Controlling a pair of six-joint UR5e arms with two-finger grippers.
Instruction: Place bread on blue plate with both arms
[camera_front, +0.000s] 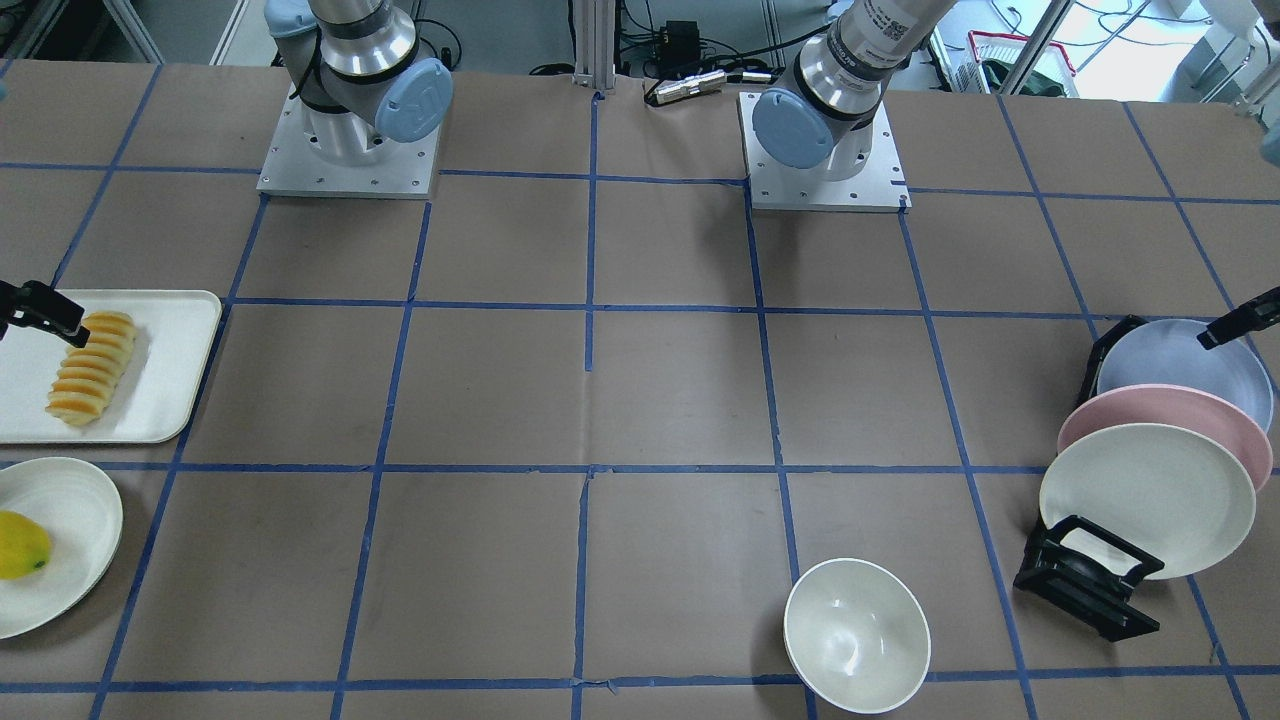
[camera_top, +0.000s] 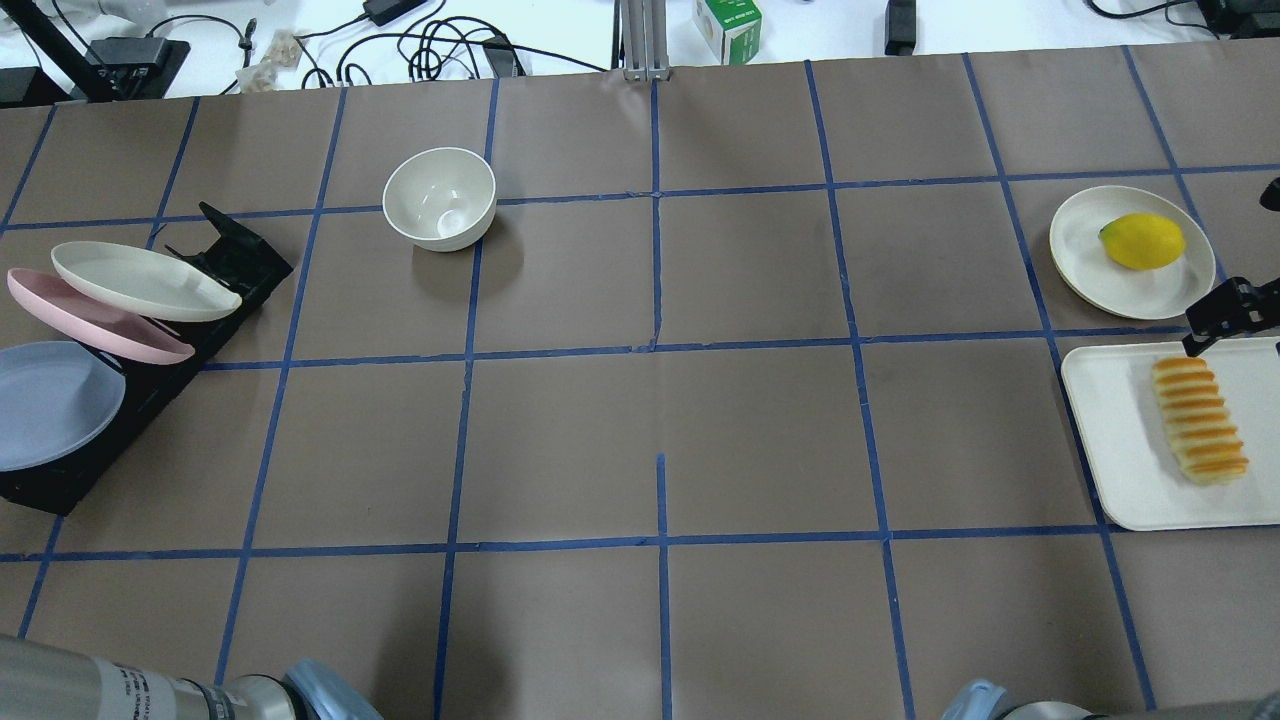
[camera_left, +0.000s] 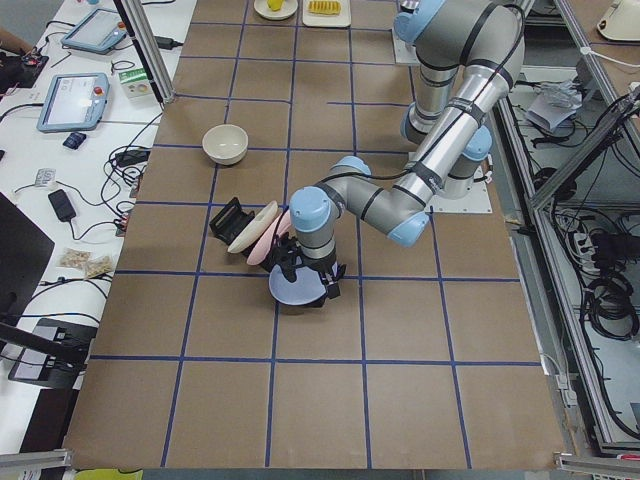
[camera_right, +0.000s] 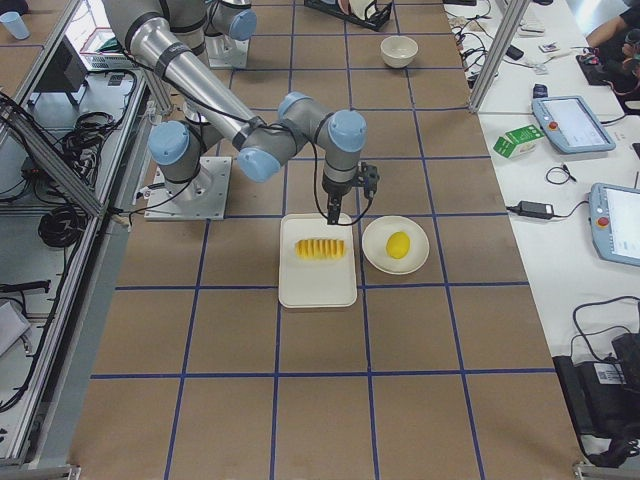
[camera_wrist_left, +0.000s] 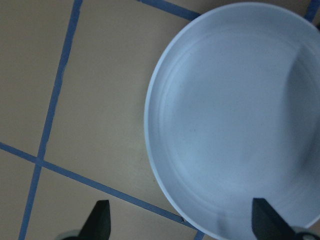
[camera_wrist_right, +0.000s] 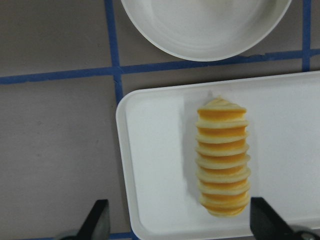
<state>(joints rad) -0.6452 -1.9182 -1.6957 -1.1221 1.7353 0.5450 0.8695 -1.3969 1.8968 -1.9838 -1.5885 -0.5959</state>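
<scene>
The bread (camera_front: 92, 367), a ridged orange-topped loaf, lies on a white tray (camera_front: 170, 350); it also shows in the overhead view (camera_top: 1198, 420) and the right wrist view (camera_wrist_right: 222, 162). My right gripper (camera_wrist_right: 180, 224) is open and empty, above the tray by one end of the loaf, with the loaf nearer one finger. It shows at the frame edge in the front view (camera_front: 40, 310). The blue plate (camera_front: 1170, 365) leans in a black rack (camera_front: 1085, 575). My left gripper (camera_wrist_left: 182, 225) is open and empty just above the plate (camera_wrist_left: 240, 120), at its rim.
A pink plate (camera_front: 1150, 405) and a cream plate (camera_front: 1145, 495) lean in the same rack. A white bowl (camera_front: 856, 635) stands near the operators' edge. A yellow lemon (camera_front: 20, 545) sits on a cream plate (camera_front: 80, 510) beside the tray.
</scene>
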